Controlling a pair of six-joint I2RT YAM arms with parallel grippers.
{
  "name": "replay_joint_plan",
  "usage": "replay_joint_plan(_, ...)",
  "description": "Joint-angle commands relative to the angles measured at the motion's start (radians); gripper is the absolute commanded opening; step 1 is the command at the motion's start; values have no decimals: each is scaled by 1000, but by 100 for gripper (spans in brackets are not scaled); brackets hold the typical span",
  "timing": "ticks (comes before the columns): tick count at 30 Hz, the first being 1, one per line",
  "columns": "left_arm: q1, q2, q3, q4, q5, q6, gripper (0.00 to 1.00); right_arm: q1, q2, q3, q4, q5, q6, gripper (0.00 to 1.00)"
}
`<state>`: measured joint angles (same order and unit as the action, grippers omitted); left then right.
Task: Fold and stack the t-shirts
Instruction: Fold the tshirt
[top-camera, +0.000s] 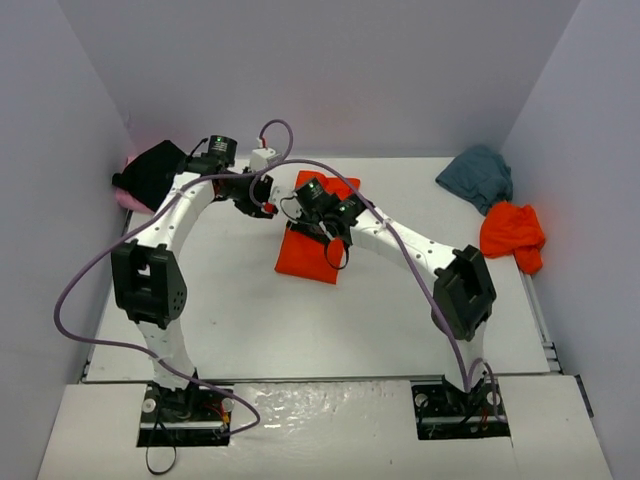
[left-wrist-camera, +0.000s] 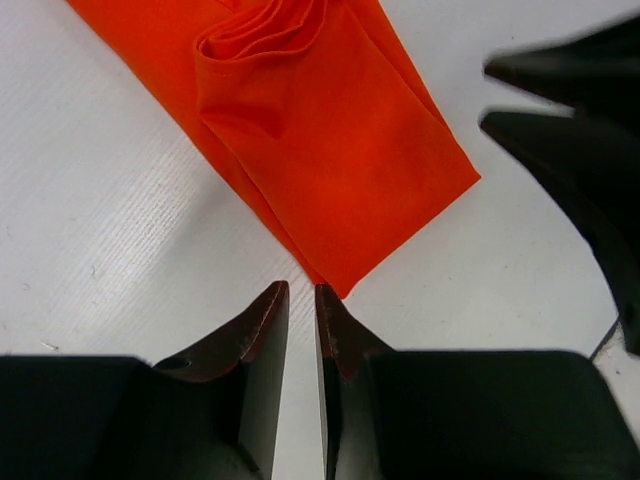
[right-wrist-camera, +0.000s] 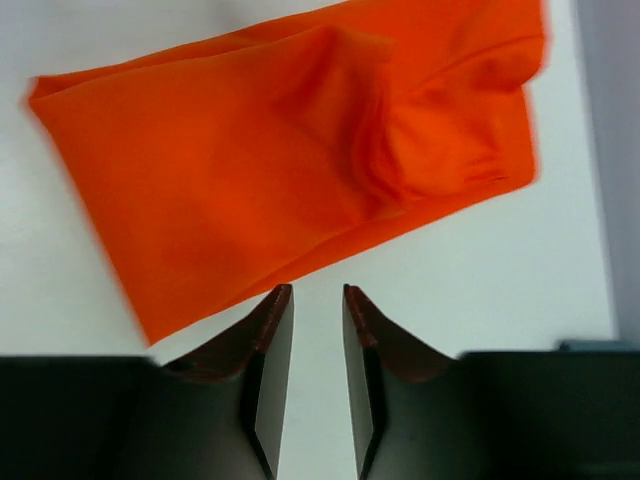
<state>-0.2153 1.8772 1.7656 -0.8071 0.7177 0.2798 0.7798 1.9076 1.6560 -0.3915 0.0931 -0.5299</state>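
1. Orange-red t-shirt (top-camera: 312, 252) lies part folded mid desk (top-camera: 230, 310), betw both arms.
2. L pincer (left-wrist-camera: 300, 290): nearly closed, slim gap, empty, tips at shirt's corner.
3. R pincer (right-wrist-camera: 318, 290): part open, empty, just beside shirt's long edge.
4. Tip: fold looks only partway done. Pinch corners evenly and lift low so layers don't slide apart.
5. Black tee (top-camera: 152, 172), teal-grey tee (top-camera: 478, 175), 2nd orange tee (top-camera: 512, 235) unfolded at desk edges.
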Motion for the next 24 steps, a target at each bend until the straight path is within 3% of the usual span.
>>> replay_joint_plan(1, 57, 72, 143, 10, 19, -126, 16, 12, -52, -68, -65, -229, 47, 42)
replay_joint_plan(7, 109, 64, 133, 84, -47, -203, 24, 43, -6, -94, -72, -268, 54, 53)
replay_joint_plan(15, 186, 49, 127, 122, -52, -252, 27, 73, 47, -94, -70, -286, 62, 52)
replay_joint_plan(24, 209, -71, -40, 277, -251, -267, 29, 102, 139, -69, -72, -270, 67, 54)
